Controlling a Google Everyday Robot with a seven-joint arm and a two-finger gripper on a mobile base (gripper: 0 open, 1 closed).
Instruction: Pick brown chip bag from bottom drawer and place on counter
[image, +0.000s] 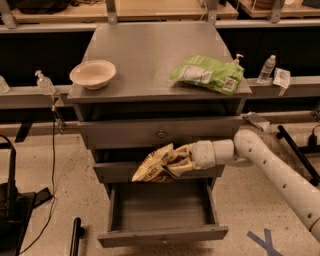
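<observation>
Camera view: the white two-finger gripper (181, 159) is clamped on the crinkly cream chip bag with dark brown markings. The bag is airborne and sticks out sideways from the gripper. The open grey metal bottom drawer (162, 235) is straight below.

Step in hand, I'd say: lift and carry. Back away from the cabinet before rising so the floppy bag clears the front lip of the flat grey metal tabletop (150, 50) above the gripper.

Best landing room is up there, the bare strip between the round cream bowl (93, 74) and the light green bag (207, 74).
</observation>
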